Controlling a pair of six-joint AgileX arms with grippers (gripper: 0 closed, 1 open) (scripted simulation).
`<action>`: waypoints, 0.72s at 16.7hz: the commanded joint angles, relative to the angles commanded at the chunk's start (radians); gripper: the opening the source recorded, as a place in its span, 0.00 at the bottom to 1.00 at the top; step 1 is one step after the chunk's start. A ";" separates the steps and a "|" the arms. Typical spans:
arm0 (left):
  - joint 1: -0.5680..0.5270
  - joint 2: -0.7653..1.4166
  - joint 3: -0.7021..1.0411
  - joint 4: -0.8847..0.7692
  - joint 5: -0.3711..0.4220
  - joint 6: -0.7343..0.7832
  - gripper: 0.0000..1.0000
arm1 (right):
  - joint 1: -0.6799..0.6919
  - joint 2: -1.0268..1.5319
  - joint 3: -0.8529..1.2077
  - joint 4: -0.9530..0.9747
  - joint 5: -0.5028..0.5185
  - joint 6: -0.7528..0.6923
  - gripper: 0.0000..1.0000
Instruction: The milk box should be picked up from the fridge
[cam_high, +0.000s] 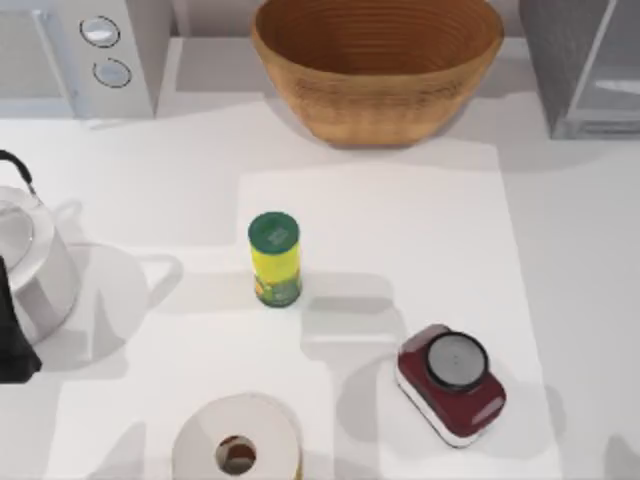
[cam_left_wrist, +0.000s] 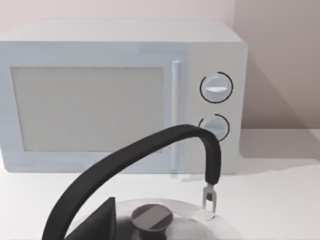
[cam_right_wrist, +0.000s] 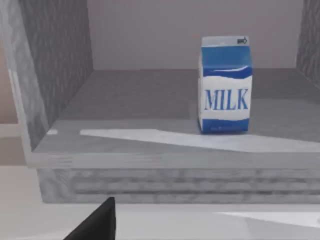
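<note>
One milk box (cam_right_wrist: 225, 84), blue-and-white carton, stands upright on the fridge (cam_right_wrist: 55, 80) shelf, close to the front lip and nearer the fridge's far side wall than the speckled near one. Step in hand, as I judge it: right arm lines up for the reach in. Do it well by going in level above the lip, centred on the carton, and closing on its flat sides below the gable. One dark finger (cam_right_wrist: 97, 222) of the right gripper pokes in short of the fridge; cannot tell its opening. Right wrist view gives the open interior; top view gives just the fridge's corner (cam_high: 580, 70) beside the basket (cam_high: 378, 65). Left arm (cam_high: 12, 330) is parked by the kettle (cam_left_wrist: 150, 220), far from the fridge.
</note>
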 joint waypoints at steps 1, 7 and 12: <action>0.000 0.000 0.000 0.000 0.000 0.000 1.00 | 0.031 0.028 0.034 -0.011 0.012 0.013 1.00; 0.000 0.000 0.000 0.000 0.000 0.000 1.00 | 0.221 0.281 0.439 -0.138 0.121 0.057 1.00; 0.000 0.000 0.000 0.000 0.000 0.000 1.00 | 0.221 0.464 0.760 -0.270 0.204 -0.001 1.00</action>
